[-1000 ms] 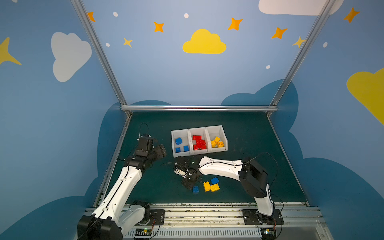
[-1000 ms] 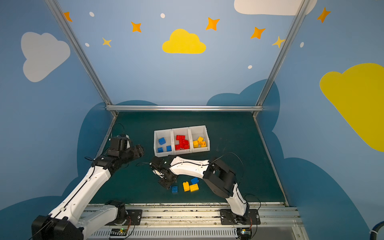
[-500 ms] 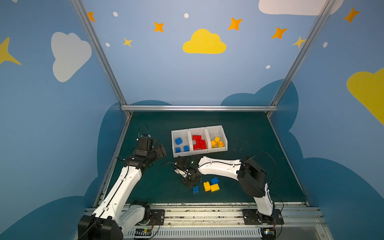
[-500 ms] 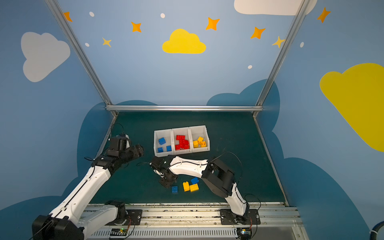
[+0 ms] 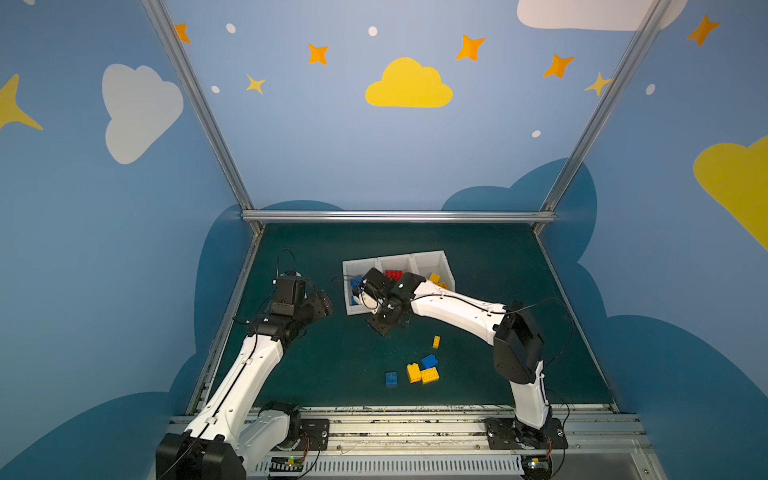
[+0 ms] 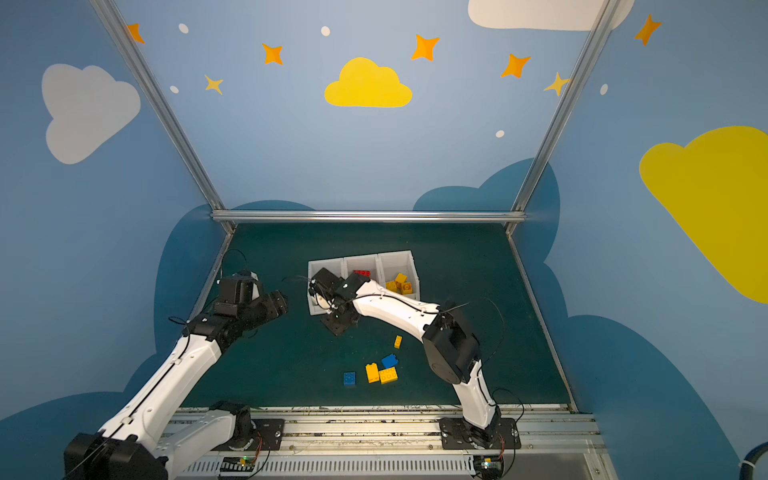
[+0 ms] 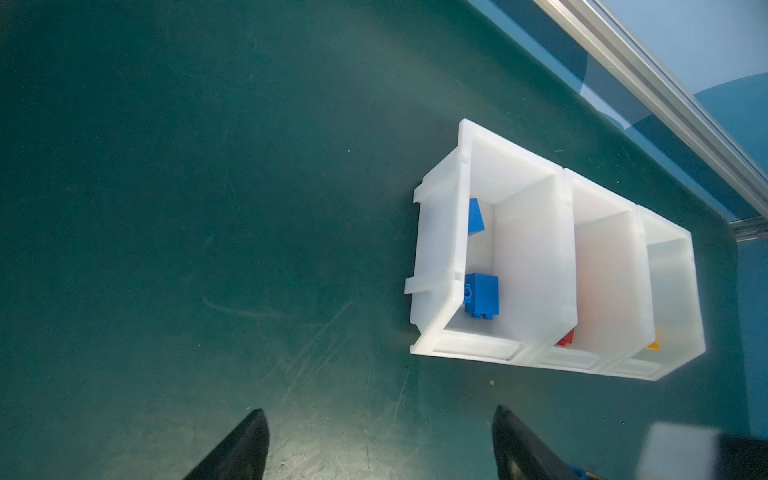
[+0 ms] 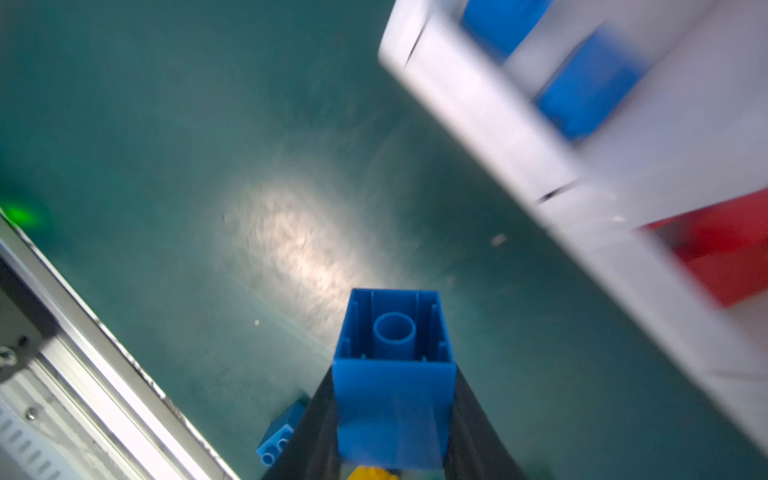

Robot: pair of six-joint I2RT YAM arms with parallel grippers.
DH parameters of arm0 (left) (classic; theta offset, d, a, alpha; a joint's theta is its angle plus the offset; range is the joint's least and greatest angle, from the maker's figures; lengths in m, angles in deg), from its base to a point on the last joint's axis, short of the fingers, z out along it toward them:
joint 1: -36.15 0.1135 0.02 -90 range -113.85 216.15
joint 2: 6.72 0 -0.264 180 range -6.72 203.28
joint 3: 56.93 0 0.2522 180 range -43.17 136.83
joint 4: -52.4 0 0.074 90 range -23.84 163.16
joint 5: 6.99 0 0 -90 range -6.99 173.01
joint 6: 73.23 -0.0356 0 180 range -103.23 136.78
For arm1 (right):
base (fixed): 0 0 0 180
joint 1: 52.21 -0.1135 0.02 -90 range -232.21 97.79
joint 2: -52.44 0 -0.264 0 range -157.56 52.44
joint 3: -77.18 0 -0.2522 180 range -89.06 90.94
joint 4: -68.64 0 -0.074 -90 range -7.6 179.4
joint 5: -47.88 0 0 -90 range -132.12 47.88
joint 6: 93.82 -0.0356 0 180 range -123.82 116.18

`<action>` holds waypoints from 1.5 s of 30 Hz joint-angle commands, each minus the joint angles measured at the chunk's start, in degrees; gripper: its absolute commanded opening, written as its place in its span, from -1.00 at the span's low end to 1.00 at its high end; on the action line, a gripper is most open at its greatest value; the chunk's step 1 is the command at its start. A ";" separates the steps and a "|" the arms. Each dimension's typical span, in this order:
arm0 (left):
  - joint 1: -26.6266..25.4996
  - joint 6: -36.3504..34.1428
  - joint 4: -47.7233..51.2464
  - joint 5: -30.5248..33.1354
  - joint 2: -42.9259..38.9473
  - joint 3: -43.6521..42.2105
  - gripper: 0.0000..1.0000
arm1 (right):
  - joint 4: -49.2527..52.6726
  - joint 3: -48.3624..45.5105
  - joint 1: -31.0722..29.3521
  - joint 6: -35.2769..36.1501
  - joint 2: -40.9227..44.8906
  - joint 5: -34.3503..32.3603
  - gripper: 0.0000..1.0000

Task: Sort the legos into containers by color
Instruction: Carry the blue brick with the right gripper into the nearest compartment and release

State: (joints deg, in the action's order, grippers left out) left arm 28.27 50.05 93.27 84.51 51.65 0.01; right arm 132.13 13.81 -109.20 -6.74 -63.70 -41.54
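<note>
Green counter [image 5: 498,270] between blue walls. Near its middle, a row of 3 white bins [image 7: 440,232]: blue bricks in the left bin, red in the middle, yellow in the right. Left tool [image 7: 378,411] over bare counter beside the bins, jaws wide apart, gripping nothing. Right tool [image 5: 381,326] just in front of the left bin, clamped on a blue brick [image 8: 392,374] above the counter, hollow underside toward the wrist camera. Nearer the front rail, 5 loose bricks [image 5: 430,375] on the counter: 3 yellow, 2 blue.

The dark green worktop [image 5: 478,257] is enclosed by blue walls [image 5: 332,158], which are painted with clouds [image 5: 409,85] and stars [image 5: 318,53] and joined by aluminium rails [image 5: 395,216].
</note>
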 commanded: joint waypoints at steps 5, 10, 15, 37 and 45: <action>0.15 2.03 0.43 -2.83 -2.32 -1.64 0.68 | 3.09 14.26 4.59 3.77 -6.06 -1.32 -0.44; 0.13 2.46 -0.12 -4.64 -3.78 -3.00 0.68 | 1.92 21.65 5.58 6.08 -11.87 -1.43 -0.44; 0.07 3.15 -0.31 -6.05 -5.10 -4.35 0.68 | -1.63 23.81 5.84 6.72 -15.31 -3.18 -0.44; 0.06 3.96 0.77 -6.68 -8.53 -6.29 0.68 | -1.40 26.82 6.45 4.59 -17.29 -5.41 0.18; 0.06 3.82 0.34 -7.54 -8.07 -6.44 0.69 | -3.27 23.25 6.62 4.36 -13.91 -6.18 0.19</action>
State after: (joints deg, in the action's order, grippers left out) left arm 28.27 53.75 93.27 78.01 43.80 -5.85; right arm 130.03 38.49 -102.93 -1.88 -81.44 -46.81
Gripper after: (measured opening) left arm 0.843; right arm 0.596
